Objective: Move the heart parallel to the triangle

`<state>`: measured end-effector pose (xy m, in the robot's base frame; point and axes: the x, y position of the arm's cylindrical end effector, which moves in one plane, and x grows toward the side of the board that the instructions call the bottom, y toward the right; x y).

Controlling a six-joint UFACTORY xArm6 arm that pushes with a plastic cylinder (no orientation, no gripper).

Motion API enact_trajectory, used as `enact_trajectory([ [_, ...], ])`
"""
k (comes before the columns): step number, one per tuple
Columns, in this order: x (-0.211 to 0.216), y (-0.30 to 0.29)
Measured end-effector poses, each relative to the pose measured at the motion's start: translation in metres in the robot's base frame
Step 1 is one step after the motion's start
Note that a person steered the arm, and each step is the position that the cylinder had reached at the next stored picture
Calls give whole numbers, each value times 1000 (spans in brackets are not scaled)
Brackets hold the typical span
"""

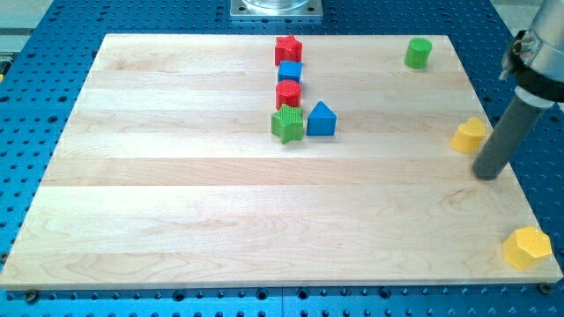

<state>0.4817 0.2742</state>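
A yellow block (470,136), which looks like the heart, lies near the board's right edge. The blue triangle (322,119) sits near the middle top of the board, just right of a green star (287,124). My tip (489,173) rests on the board just below and to the right of the yellow heart, close to it; I cannot tell if they touch. The dark rod rises from the tip toward the view's upper right.
A red star (288,48), a blue cube (290,71) and a red cylinder (288,92) form a column above the green star. A green cylinder (419,53) stands at the top right. A yellow hexagon-like block (527,246) sits at the bottom right corner.
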Motion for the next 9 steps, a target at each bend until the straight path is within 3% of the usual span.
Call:
enact_trajectory([
  [2,-18,-7],
  [4,-38,-77],
  [5,-43,-82],
  [9,14,-30],
])
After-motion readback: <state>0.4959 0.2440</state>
